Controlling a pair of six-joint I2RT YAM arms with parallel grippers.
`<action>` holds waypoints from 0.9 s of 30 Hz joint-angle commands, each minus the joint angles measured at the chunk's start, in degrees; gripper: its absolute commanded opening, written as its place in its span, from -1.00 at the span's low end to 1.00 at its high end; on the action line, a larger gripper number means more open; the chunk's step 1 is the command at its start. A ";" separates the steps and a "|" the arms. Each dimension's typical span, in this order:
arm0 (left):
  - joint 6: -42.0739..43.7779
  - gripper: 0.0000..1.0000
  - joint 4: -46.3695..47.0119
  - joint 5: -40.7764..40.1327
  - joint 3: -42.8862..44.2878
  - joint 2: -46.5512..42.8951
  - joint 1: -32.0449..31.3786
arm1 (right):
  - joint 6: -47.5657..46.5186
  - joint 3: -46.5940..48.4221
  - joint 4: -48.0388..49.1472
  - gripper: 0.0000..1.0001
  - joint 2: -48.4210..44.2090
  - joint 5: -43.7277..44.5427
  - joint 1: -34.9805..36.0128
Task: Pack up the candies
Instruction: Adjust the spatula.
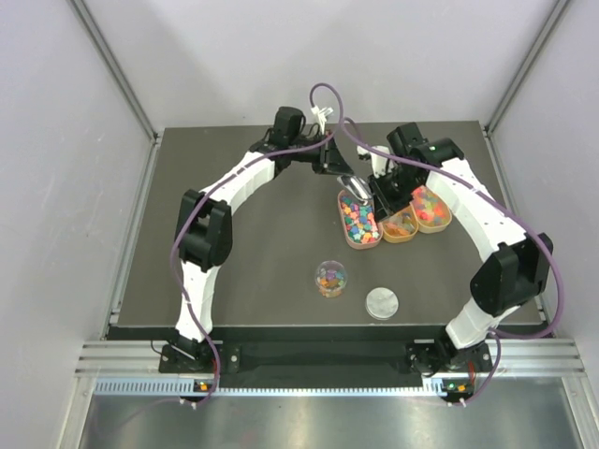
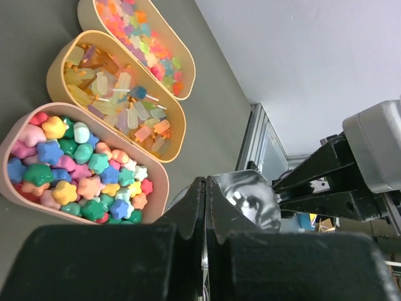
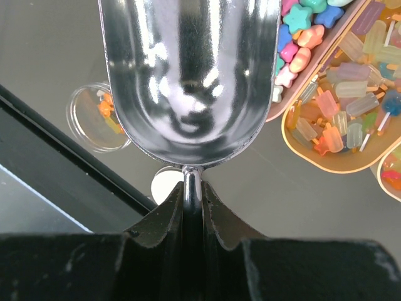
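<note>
From above, the silver scoop (image 1: 354, 187) hangs over the far end of the leftmost of three oval trays (image 1: 361, 246), which hold the candies (image 1: 361, 223). Nearer the arm bases than the scoop stands a clear jar (image 1: 330, 278) with a few sweets in it, its lid (image 1: 381, 301) just beside it.

At the left wrist, the left gripper (image 2: 205, 191) has its fingers pressed together on the rim of the scoop's bowl, with star-shaped candies off to its side.

At the right wrist, the right gripper (image 3: 192, 188) is clamped on the scoop's thin handle.
</note>
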 commanded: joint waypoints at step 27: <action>2.83 -1.00 -0.59 -0.18 -3.09 -1.40 -0.74 | -3.51 11.55 7.18 -1.00 0.92 1.30 -0.27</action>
